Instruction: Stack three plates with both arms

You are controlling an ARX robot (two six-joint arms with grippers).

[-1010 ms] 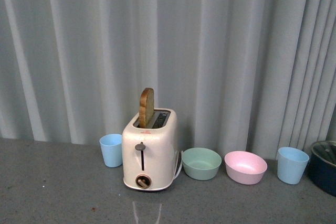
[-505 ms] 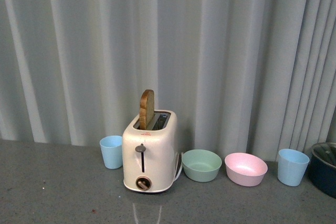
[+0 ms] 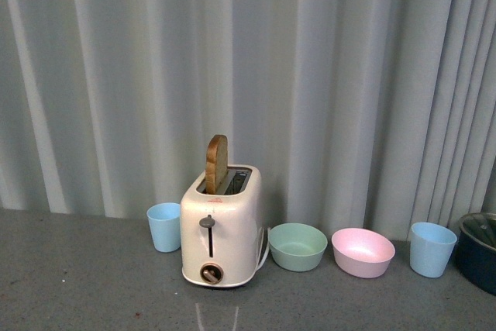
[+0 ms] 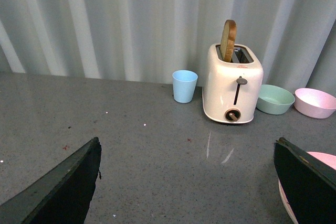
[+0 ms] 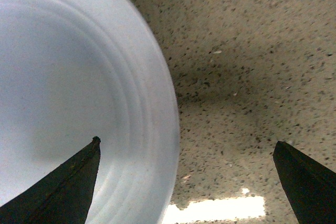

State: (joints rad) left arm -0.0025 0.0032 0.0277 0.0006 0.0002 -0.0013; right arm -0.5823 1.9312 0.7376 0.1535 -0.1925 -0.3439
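Observation:
A light blue plate (image 5: 68, 93) fills one side of the right wrist view, lying on the speckled countertop (image 5: 252, 66). My right gripper (image 5: 186, 142) is open and hangs close above the plate's rim, one finger (image 5: 63, 192) over the plate and the other over bare counter. In the left wrist view a sliver of a pink plate (image 4: 324, 157) shows behind one finger (image 4: 307, 182) of my left gripper (image 4: 186, 141). That gripper is open with only grey counter between its fingers. Neither arm nor any plate shows in the front view.
At the back, before a grey curtain, stands a cream toaster (image 3: 221, 230) with a slice of bread in it. A light blue cup (image 3: 163, 226) is at its left. A green bowl (image 3: 297, 244), pink bowl (image 3: 362, 251), second blue cup (image 3: 432, 248) and dark pot (image 3: 480, 246) are at its right.
The whole scene in the front view has slid a few pixels downward. Nothing on the counter has moved relative to the rest.

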